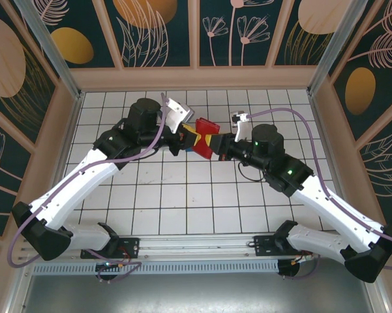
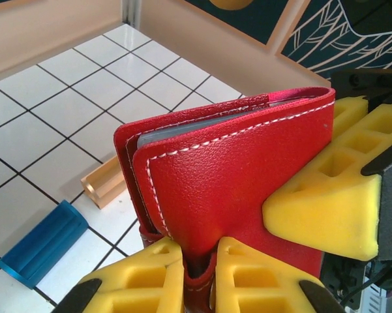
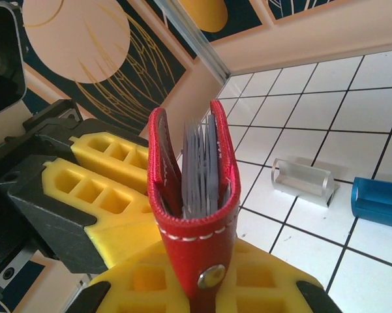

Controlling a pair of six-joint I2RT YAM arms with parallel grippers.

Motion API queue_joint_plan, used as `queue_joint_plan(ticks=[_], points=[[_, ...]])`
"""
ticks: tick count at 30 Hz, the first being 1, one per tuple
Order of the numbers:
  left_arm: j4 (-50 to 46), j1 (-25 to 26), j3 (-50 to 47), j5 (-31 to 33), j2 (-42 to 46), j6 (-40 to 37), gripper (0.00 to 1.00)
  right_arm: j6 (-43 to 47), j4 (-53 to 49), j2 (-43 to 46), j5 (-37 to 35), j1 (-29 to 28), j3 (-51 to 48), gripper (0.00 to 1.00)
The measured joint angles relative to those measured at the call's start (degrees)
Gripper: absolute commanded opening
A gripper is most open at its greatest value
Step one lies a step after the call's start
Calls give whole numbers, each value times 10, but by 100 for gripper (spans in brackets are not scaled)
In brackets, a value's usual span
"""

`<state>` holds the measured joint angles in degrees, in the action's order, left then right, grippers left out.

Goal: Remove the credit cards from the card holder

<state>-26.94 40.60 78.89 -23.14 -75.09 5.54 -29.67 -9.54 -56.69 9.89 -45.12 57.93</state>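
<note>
"Card holder point(image 1: 207, 126) is up off the table point(image 1: 182, 195), held in the air between the two arms, over the far half of the tiles; the left gripper point(image 2: 199, 261) is pinched on one edge of the red leather; the right gripper point(image 3: 205, 287) is clamped on the flap with the metal snap point(image 3: 211, 278)."

"Both sets of jaws together on it, then; are the cards out?"

"Not by my reckoning; between the covers I see grey leaves point(image 3: 199, 166), packed close; whether those are pocket sleeves or card edges I cannot tell."

"What worries you?"

"Neither gripper is free to pull a card; one must let go first, and then the wallet hangs from a single pinch on soft leather; it could twist, sag shut, or slip off the yellow pads point(image 2: 326, 208)."

"And if they spread the covers instead?"

"Pull too hard and the thin edge slides out of the left pinch; tip it too far and loose cards could spill onto the tiles by the blue block point(image 2: 42, 244) and the copper block point(image 2: 104, 186); flat on the surface, they would be hard to pick up."

"So?"

"A slow opening, I'd say; a firm hold on the right while the left changes its grip."
</note>
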Motion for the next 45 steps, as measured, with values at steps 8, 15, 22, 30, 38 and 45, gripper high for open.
queue_joint_plan(ticks=[8, 15, 22, 30, 38, 45], points=[[7, 7, -7, 58, 33, 6, 45, 10, -8, 21, -11, -7, 0, 0], [29, 7, -34, 122, 86, 10, 46, 35, -14, 48, -9, -7, 0, 0], [63, 6, -60, 116, 115, 25, 74, 57, -1, 94, 5, -7, -3, 0], [147, 6, -87, -34, 132, 50, 84, 64, 65, 103, 57, -7, -38, 0], [165, 6, -87, -93, 92, 56, 79, 64, 99, 106, 89, -7, -44, 0], [164, 7, -87, -110, 92, 47, 59, 71, 110, 118, 102, -7, -60, 0]])
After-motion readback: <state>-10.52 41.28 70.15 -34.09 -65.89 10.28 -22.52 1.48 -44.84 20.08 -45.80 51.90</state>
